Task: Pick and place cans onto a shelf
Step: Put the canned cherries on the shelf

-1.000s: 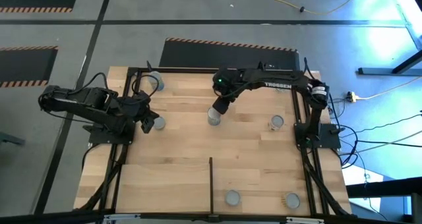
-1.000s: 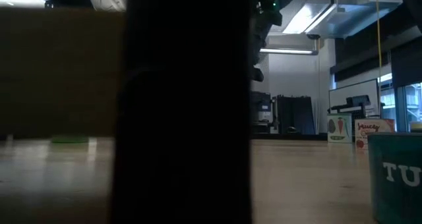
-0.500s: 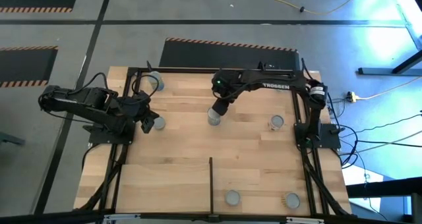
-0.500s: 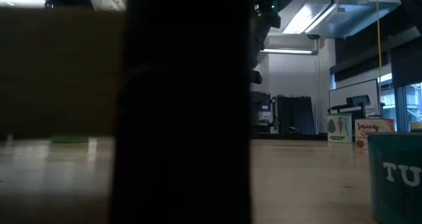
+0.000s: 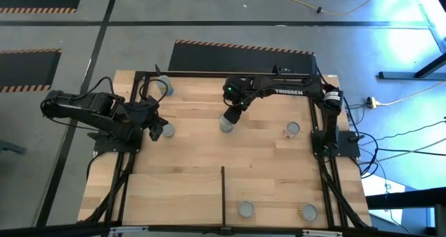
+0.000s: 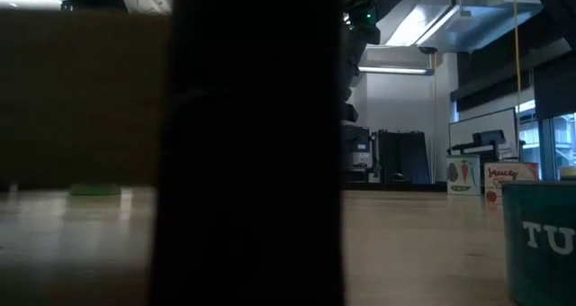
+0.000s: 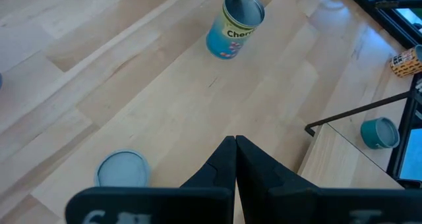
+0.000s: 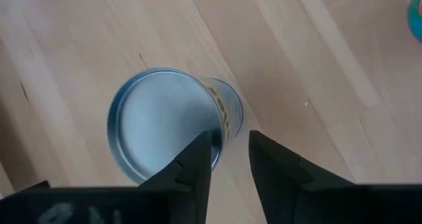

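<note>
**Operator:** What has changed over the last second?

**Spotter:** Hardly anything has moved. Your right arm has shifted only a little at its upper joints, and the cans sit where they did.

**Operator:** Where is the can I'm after?

**Spotter:** You have the blue can [image 5: 226,125] upright near the middle of the table's far half. Your right gripper [image 5: 231,118] hangs directly over it. In the right wrist view its fingers [image 8: 198,161] stand a narrow way apart above the rim of the can's grey lid [image 8: 161,122], holding nothing.

**Operator:** And the left side?

**Spotter:** Your left gripper [image 5: 157,131] waits at the table's left edge, fingers pressed together and empty, just beside a grey-topped can [image 5: 168,130].

**Operator:** The rest of the cans?

**Spotter:** You have one can at the far left corner [image 5: 165,88] and one toward the right [image 5: 292,130]. Two more stand beside the shelf [image 5: 279,192], the pale board at the near edge: a grey-topped can [image 5: 245,210] and a tan-sided can [image 5: 307,212], both to the right of the thin divider bar [image 5: 222,194]. From table height, a teal can [image 6: 540,241] shows at the right, and a broad dark shape [image 6: 252,144] blocks the middle.
</note>
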### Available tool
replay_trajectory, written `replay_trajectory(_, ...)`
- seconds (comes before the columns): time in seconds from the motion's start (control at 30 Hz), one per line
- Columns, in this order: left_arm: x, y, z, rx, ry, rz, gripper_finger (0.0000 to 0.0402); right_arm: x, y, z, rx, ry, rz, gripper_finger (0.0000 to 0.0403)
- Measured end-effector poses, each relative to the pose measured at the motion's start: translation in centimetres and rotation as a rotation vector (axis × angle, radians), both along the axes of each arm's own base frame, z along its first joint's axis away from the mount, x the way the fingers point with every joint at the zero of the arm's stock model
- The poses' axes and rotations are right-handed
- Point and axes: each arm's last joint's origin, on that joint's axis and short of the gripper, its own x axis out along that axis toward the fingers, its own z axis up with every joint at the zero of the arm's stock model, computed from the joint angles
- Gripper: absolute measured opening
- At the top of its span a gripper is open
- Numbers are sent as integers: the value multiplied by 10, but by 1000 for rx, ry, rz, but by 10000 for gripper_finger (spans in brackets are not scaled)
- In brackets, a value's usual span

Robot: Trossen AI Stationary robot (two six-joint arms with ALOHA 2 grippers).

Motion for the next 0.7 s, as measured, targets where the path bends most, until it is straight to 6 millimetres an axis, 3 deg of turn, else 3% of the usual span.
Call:
replay_trajectory(0.5, 0, 0, 0, 0, 0, 0, 0, 0, 0, -7, -21, -20, -5, 79)
replay_trajectory(0.7, 0, 0, 0, 0, 0, 0, 0, 0, 0, -7, -21, -20, -5, 38)
